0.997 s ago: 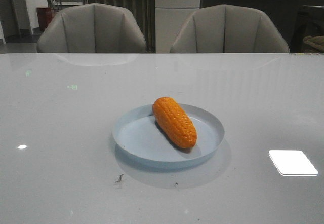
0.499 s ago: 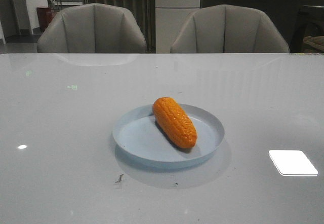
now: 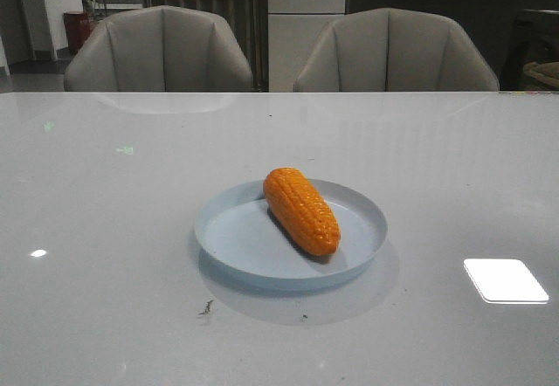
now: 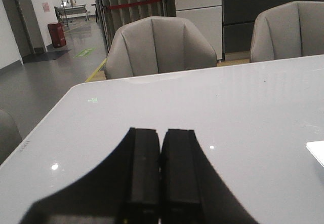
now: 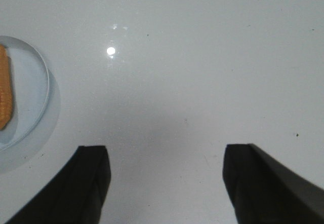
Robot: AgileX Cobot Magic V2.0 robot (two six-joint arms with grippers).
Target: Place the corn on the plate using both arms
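The orange corn (image 3: 301,210) lies diagonally on the pale blue plate (image 3: 236,239) in the middle of the table. Neither arm shows in the front view. In the left wrist view my left gripper (image 4: 162,133) is shut and empty over bare table, with no corn or plate in sight. In the right wrist view my right gripper (image 5: 167,153) is open and empty above the table. The plate's rim (image 5: 43,79) and an end of the corn (image 5: 5,95) show at that view's edge, apart from the fingers.
Two grey chairs (image 3: 162,50) (image 3: 397,50) stand behind the table's far edge. A bright white light reflection (image 3: 505,279) lies on the glossy tabletop at the front right. Small dark specks (image 3: 206,307) sit in front of the plate.
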